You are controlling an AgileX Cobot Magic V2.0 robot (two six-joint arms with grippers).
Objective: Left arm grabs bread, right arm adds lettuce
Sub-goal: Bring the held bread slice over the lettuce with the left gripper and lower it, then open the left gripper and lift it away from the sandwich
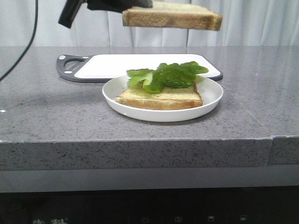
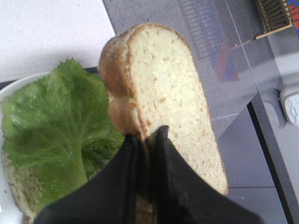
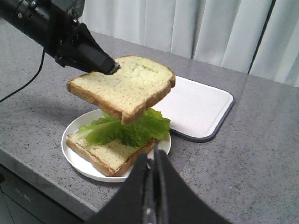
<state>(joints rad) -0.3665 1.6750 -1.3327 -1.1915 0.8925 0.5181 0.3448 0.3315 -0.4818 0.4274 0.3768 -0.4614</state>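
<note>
My left gripper [image 2: 148,135] is shut on the edge of the bread [image 1: 172,17], a toast slice held level in the air above the white plate [image 1: 211,100]. The held bread also shows in the left wrist view [image 2: 173,98] and in the right wrist view [image 3: 124,86], where the left gripper [image 3: 111,68] pinches its edge. On the plate lies a second plain slice [image 1: 161,98] with the lettuce [image 1: 170,74] on top; the lettuce also shows in both wrist views [image 2: 51,116] [image 3: 135,126]. My right gripper [image 3: 153,156] is shut and empty, well away from the plate.
A white cutting board [image 1: 140,65] with a dark grey handle lies behind the plate on the grey stone counter [image 1: 46,107]. The counter's front edge [image 1: 140,140] runs below the plate. White curtains hang behind.
</note>
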